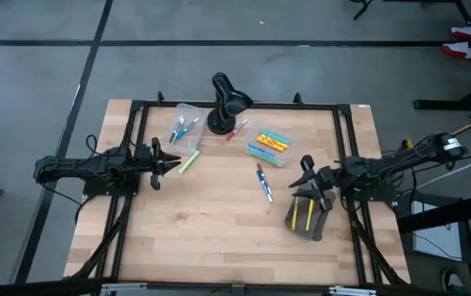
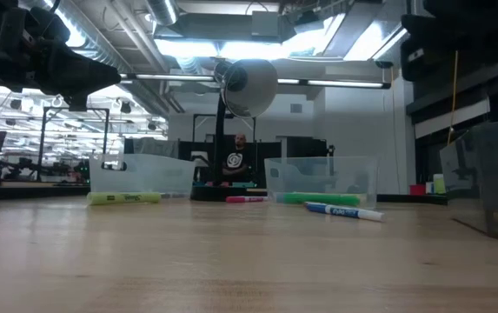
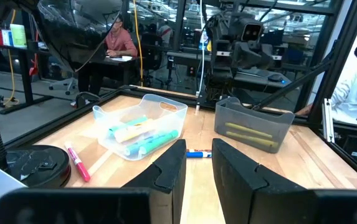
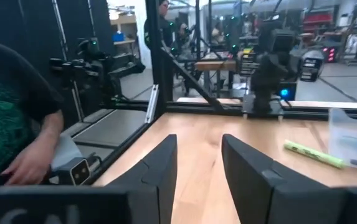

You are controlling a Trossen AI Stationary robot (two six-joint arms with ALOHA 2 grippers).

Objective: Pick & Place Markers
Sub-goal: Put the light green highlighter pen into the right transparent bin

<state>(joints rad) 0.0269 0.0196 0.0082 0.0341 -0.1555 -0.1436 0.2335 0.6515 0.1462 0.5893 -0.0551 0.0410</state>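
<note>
Both tools, left tool [image 1: 172, 163] and right tool [image 1: 307, 182], hover narrowly parted, empty. Blue marker [image 1: 265, 186] lies on the desk [image 1: 210, 222] beside the right tool; yellow-green marker [image 1: 188, 162] just ahead of the left tool. Light, stiff, probably slippery: pinch mid-barrel.

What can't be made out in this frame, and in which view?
- High view: how many markers lie in the clear bin and the second bin; they are too small and overlap.
- High view: what the yellow sticks in the grey container are; the right gripper overhangs it.
- Low view: the label on the blue marker; too small.
- Low view: both grippers appear only as dark shapes in the top corners.
</note>
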